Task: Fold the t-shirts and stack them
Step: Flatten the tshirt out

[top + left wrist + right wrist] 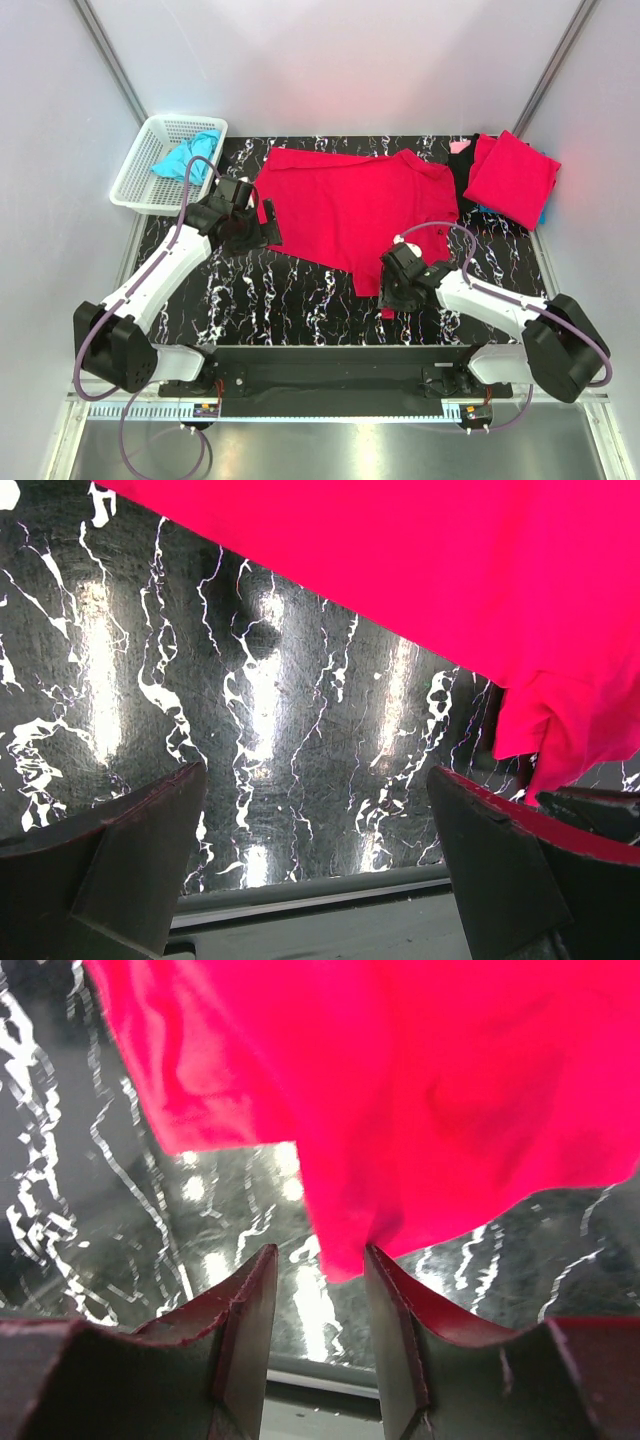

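Loosely spread, a crimson t-shirt (pixel 350 205) lies rumpled mid-way across the black marbled table (pixel 300 290). At its edge the left gripper (pixel 315 780) gapes wide, holding nothing; the right gripper (pixel 320 1255), nearly closed, is closing on its near hem corner.

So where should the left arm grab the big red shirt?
Probably its near left corner, coming in low from the left. The red shirt lies flat there, its thin edge facing the open left gripper; the right gripper is closing on the other near corner.
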